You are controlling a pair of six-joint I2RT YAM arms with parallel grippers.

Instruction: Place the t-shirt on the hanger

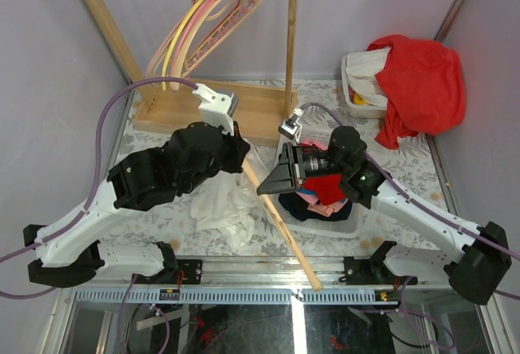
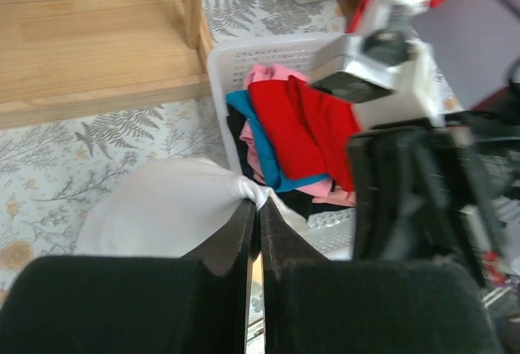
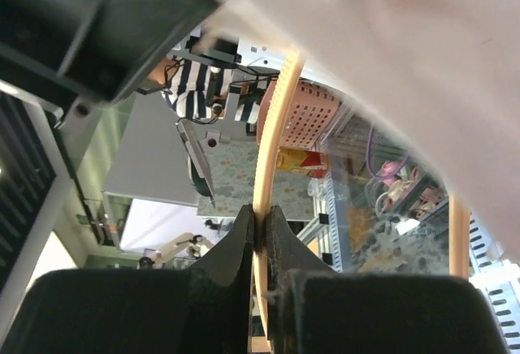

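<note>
Left claw (image 2: 256,205) clenched on a bunched fold of the white t-shirt (image 2: 158,208); right claw (image 3: 260,214) pinched around a thin bar of the peach-beige hanger (image 3: 272,118). Underneath, fern-print bench (image 1: 410,167). At its far side, wooden clothes rack (image 1: 191,110) with pink and yellow hangers (image 1: 203,13) on the rail. At far right, big red garment (image 1: 422,78) draped over a white bin (image 1: 354,86). T-shirt raised at the pinched fold, the rest heaped on the bench between the arms, just left of the hanger; cloth close over the hanger, contact unclear. Below the right claw, white basket (image 1: 348,226) of red, pink, blue and navy clothes.
</note>
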